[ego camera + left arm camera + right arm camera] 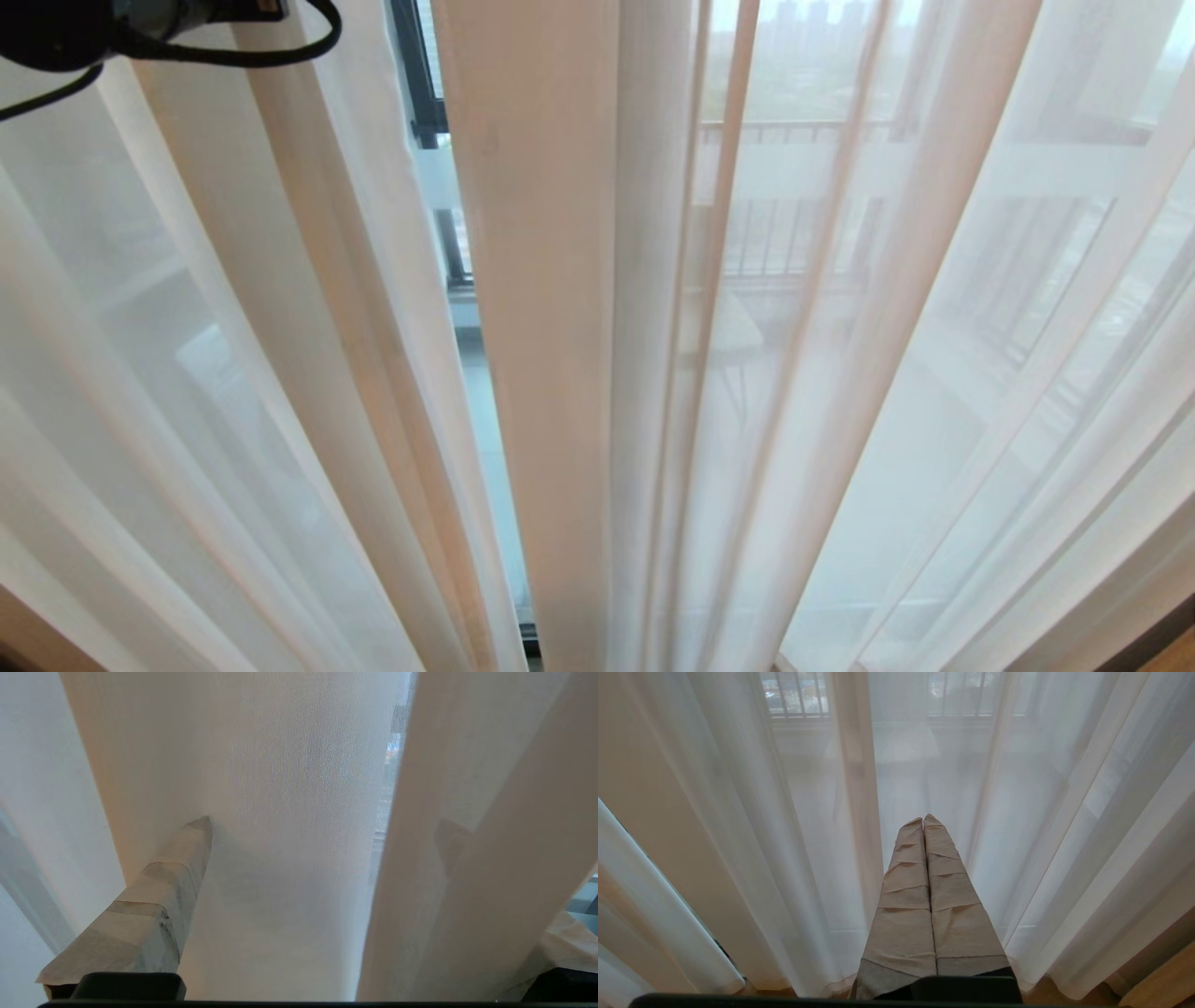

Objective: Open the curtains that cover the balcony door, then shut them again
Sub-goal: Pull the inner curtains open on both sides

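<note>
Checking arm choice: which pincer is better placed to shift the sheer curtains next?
Probably left: the left pincer is open with a sheer curtain fold between its fingers; the right pincer is shut, short of the fabric.

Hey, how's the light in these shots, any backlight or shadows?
Head view: daylight glows through the sheer curtains, balcony railing hazy behind. Left wrist view: the left gripper has one finger showing only as a shadow behind fabric. Right wrist view: backlit, right gripper dim.
</note>
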